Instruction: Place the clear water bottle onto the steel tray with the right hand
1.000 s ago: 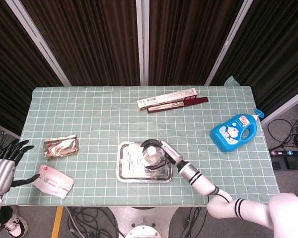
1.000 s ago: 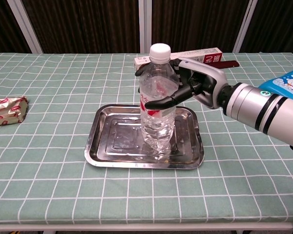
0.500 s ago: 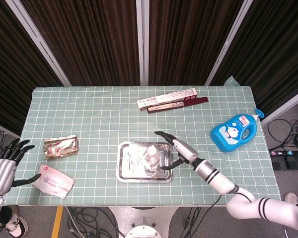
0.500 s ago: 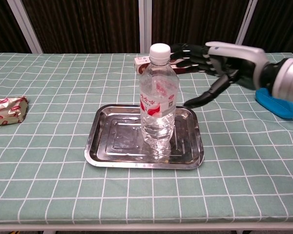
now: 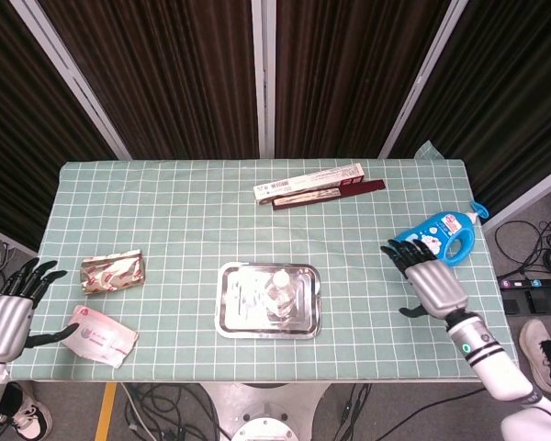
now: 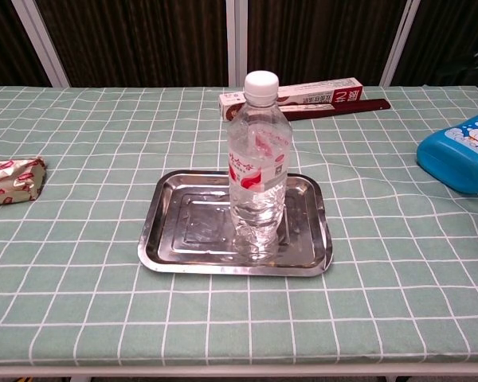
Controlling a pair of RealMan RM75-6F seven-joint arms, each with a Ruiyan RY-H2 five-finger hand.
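The right hand (image 5: 434, 285) hangs over the desk's (image 5: 184, 211) right part with its fingers (image 5: 399, 259) spread and released, holding nothing; it is well apart from the tray, at about three o'clock from it, just below the blue bottle. The left hand (image 5: 7, 312) sits off the desk's left edge at about nine o'clock, fingers (image 5: 32, 273) splayed and likewise released, just beside a white and red pouch (image 5: 103, 334).

One clear water bottle (image 6: 259, 163) stands upright on the one steel tray (image 6: 175, 239), right of the tray's centre. It has a white cap, a ribbed transparent body crumpled near the base, and a label with red and white print round its middle.

One tray lies near the desk's front edge, at six o'clock from the desk's middle. One silver foil packet (image 5: 113, 272) lies at nine o'clock from the tray. One long toothpaste box (image 6: 303, 95) lies at twelve o'clock, with one dark red strip-like item (image 6: 358, 105) touching its near side. One blue detergent bottle (image 5: 433, 243) with a cartoon label lies on its side at two o'clock.
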